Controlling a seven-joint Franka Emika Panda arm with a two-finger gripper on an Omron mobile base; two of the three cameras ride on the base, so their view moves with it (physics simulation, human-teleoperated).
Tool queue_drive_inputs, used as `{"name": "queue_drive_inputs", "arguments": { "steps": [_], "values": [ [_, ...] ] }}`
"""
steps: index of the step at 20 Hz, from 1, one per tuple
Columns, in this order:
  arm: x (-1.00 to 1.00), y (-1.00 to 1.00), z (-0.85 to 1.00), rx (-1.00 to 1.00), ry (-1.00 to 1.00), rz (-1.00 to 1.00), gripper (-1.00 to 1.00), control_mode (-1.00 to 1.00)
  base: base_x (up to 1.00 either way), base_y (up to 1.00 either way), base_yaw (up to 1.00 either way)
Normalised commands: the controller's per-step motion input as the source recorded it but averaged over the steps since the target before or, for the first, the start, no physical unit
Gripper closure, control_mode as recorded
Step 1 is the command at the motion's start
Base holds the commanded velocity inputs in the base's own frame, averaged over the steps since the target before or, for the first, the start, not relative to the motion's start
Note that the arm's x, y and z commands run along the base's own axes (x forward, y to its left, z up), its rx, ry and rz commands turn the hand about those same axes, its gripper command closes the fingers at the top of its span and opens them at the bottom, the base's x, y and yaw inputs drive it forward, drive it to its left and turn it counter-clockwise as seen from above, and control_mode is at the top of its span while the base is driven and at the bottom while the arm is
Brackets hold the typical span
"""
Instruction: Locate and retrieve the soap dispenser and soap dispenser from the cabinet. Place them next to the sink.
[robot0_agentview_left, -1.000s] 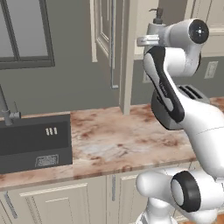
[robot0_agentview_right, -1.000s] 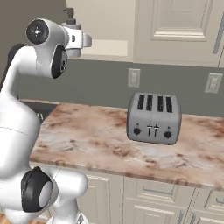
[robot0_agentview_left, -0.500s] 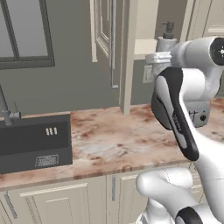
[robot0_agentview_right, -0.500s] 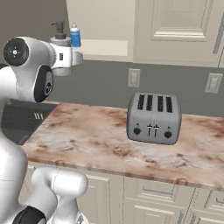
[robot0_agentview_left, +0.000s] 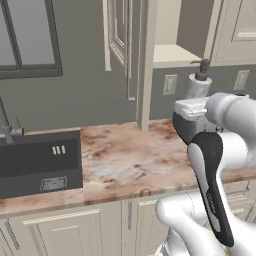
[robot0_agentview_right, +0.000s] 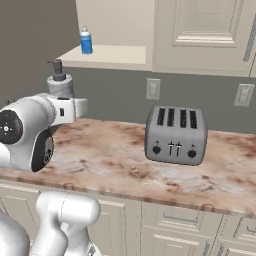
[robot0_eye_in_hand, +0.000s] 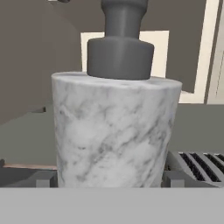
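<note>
Hand view: the pale grey marble soap dispenser (robot0_eye_in_hand: 116, 127) stands upright between my two dark fingertips (robot0_eye_in_hand: 174, 178), its dark pump top (robot0_eye_in_hand: 120, 37) pointing straight up — my pincer (robot0_eye_in_hand: 109, 180) is spread wide but closed on the bottle's broad body, so I have it in hold. In the left base view I carry the bottle over the marbled counter (robot0_agentview_left: 125, 160), out in front of the open cabinet (robot0_agentview_left: 170, 52). The sink (robot0_agentview_left: 37, 162) lies well off to my left along that counter — that is the way the bottle, kept on its vertical axis, must travel. In the right base view the blue soap dispenser (robot0_agentview_right: 86, 40) waits on the cabinet shelf, up and behind my hand; the toaster (robot0_agentview_right: 176, 135) sits away to the right.
</note>
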Motion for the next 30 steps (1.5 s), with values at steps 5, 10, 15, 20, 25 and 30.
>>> {"name": "queue_drive_inputs", "arguments": {
  "steps": [5,10,15,20,25,30],
  "values": [
    [-0.02,0.00,-0.91,-0.03,-0.21,0.17,1.00,-1.00,0.00,0.00,0.00],
    [0.03,0.06,-0.76,-0.02,-0.10,0.24,1.00,-1.00,0.00,0.00,0.00],
    [-0.03,0.26,-0.62,-0.01,-0.06,0.25,1.00,-1.00,0.00,0.00,0.00],
    [0.25,0.36,-0.46,0.00,0.00,0.25,1.00,-1.00,0.00,0.00,0.00],
    [0.53,0.00,-0.29,-0.02,-0.02,0.06,1.00,-1.00,0.00,0.00,0.00],
    [0.42,0.01,-0.14,-0.01,0.05,0.00,1.00,-1.00,0.00,0.00,0.00]
  ]
}}
